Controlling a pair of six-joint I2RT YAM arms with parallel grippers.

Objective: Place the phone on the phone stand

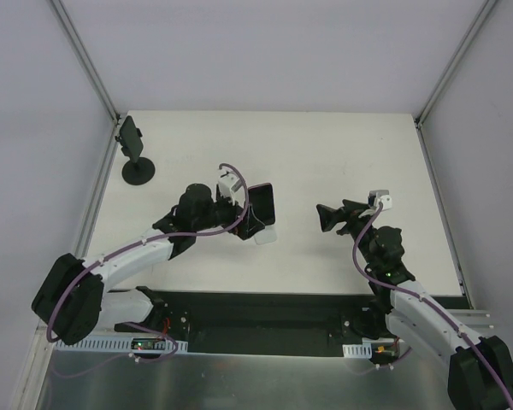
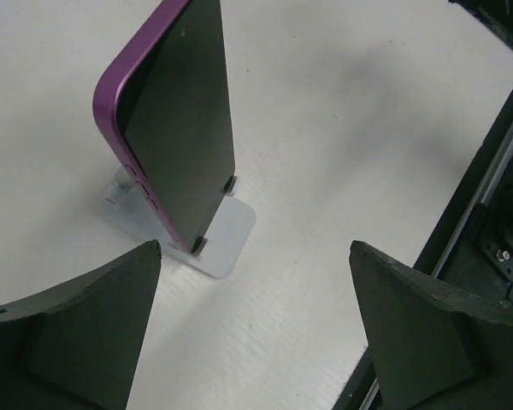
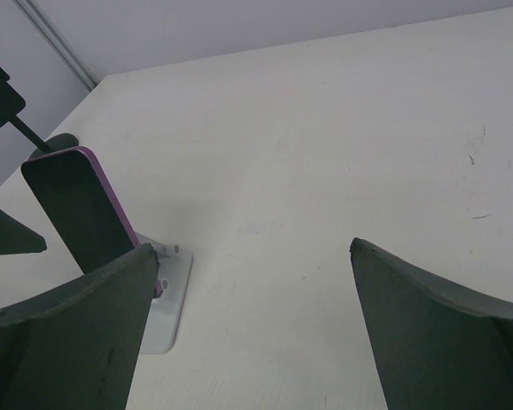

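The phone (image 1: pixel 262 205), purple-edged with a dark screen, stands upright on the white phone stand (image 1: pixel 266 236) near the table's middle. In the left wrist view the phone (image 2: pixel 184 145) leans on the stand's base (image 2: pixel 228 234), its lower edge against two small pegs. My left gripper (image 1: pixel 250 224) is open and empty, just near of the stand (image 2: pixel 255 256), touching nothing. My right gripper (image 1: pixel 323 219) is open and empty, to the right of the phone and apart from it (image 3: pixel 252 252). The right wrist view shows the phone (image 3: pixel 77 209) and the stand (image 3: pixel 167 299) at its left.
A black holder on a round base (image 1: pixel 135 155) stands at the far left corner, also in the right wrist view (image 3: pixel 4 102). White walls with metal rails enclose the table. A black strip (image 1: pixel 265 312) runs along the near edge by the arm bases.
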